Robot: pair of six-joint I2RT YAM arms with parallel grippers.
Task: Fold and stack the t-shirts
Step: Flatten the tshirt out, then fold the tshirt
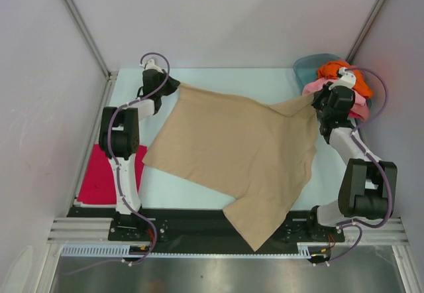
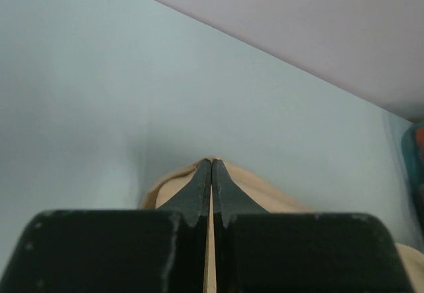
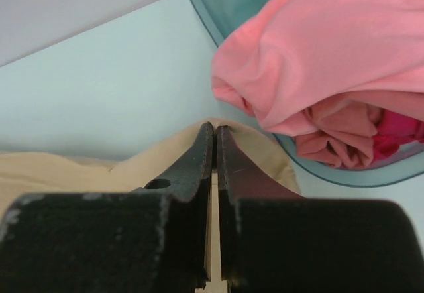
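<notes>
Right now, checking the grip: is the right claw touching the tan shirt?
Touching. Right wrist view: the right claw is shut on the tan shirt, cloth between its fingers.

Left gripper [image 2: 211, 174], black fingers [image 2: 193, 197] pressed together on a fold of tan t-shirt [image 2: 255, 187], cloth bulging on both sides, pale table [image 2: 99, 107] beneath, grey wall [image 2: 318, 21] behind, teal basin [image 2: 412, 167] edge at right.
</notes>
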